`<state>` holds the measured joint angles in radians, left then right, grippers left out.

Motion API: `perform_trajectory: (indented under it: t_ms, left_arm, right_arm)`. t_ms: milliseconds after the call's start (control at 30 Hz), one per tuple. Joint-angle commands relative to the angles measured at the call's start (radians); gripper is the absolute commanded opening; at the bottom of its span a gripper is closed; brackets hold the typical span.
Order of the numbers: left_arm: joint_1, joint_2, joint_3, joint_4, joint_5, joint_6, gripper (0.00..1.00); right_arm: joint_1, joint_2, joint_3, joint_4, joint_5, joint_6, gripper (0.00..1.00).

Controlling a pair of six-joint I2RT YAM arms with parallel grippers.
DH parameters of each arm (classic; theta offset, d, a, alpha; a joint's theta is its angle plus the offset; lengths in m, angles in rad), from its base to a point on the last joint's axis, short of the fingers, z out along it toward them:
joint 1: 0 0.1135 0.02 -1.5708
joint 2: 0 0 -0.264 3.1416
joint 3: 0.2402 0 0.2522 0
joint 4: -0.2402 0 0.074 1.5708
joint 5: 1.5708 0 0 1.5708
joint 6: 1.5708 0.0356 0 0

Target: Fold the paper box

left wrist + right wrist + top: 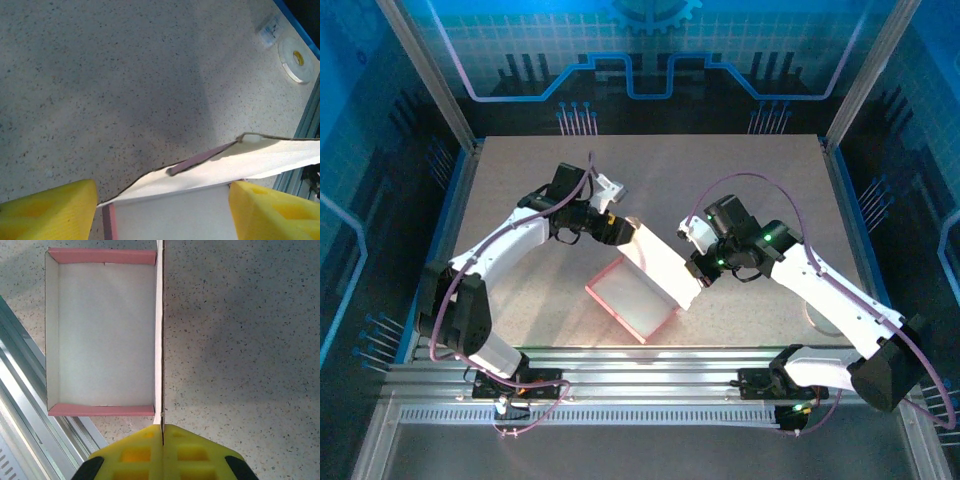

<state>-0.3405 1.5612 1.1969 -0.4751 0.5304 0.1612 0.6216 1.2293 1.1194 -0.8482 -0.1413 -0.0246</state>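
The left gripper point(623, 230) is at the far left end of the paper box point(632, 300). Its yellow fingers point(55, 207) are spread wide, with the box's raised whitish flap between them, and neither finger clearly presses on it. The box sits near the middle of the table point(740, 170) as an open tray, whitish inside with pink end walls. At the flap's right end, the right gripper point(697, 278) has its fingers point(192, 450) pinched tight on the thin card edge.
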Motion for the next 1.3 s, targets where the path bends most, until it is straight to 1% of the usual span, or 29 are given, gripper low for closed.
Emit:
perform_trajectory:
  t_ms: [0, 133, 233, 333, 467, 533, 667, 900, 967, 1033, 1167, 1267]
  left_arm:
    - [-0.012, 0.021, 0.044, -0.017, -0.019, 0.046, 0.70]
    - [-0.017, 0.043, 0.068, -0.046, -0.009, 0.062, 0.65]
    - [-0.026, 0.054, 0.076, -0.066, -0.010, 0.071, 0.52]
    - [-0.030, 0.062, 0.085, -0.087, -0.015, 0.076, 0.46]
    - [-0.038, 0.062, 0.095, -0.107, -0.054, 0.078, 0.37]
    - [-0.045, 0.062, 0.098, -0.119, -0.068, 0.083, 0.35]
    - [-0.065, 0.066, 0.107, -0.136, -0.106, 0.091, 0.25]
    - [-0.101, 0.074, 0.109, -0.125, -0.155, 0.081, 0.23]
    - [-0.115, 0.070, 0.102, -0.106, -0.177, 0.073, 0.19]
    - [-0.126, 0.065, 0.093, -0.086, -0.211, 0.059, 0.16]
    - [-0.150, 0.030, 0.034, -0.017, -0.308, 0.007, 0.16]
    - [-0.160, -0.021, -0.037, 0.048, -0.345, -0.040, 0.16]
  right_arm:
    - [0.012, -0.007, 0.031, -0.023, -0.030, -0.017, 0.03]
    - [0.012, -0.005, 0.032, -0.023, -0.025, -0.016, 0.03]
    - [0.013, -0.007, 0.031, -0.017, -0.014, -0.015, 0.03]
    - [0.012, -0.008, 0.031, -0.014, 0.004, -0.010, 0.03]
    - [0.012, -0.010, 0.030, -0.014, 0.029, -0.008, 0.03]
    - [0.012, -0.012, 0.028, -0.013, 0.037, -0.005, 0.03]
    - [0.012, -0.015, 0.024, -0.002, 0.039, -0.001, 0.03]
    - [0.012, -0.015, 0.019, 0.007, 0.038, 0.008, 0.03]
    - [0.012, -0.016, 0.013, 0.013, 0.040, 0.015, 0.04]
    - [0.012, -0.020, 0.007, 0.022, 0.049, 0.024, 0.07]
    - [0.004, -0.039, -0.025, 0.065, 0.083, 0.079, 0.16]
    - [-0.009, -0.058, -0.064, 0.100, 0.123, 0.131, 0.25]
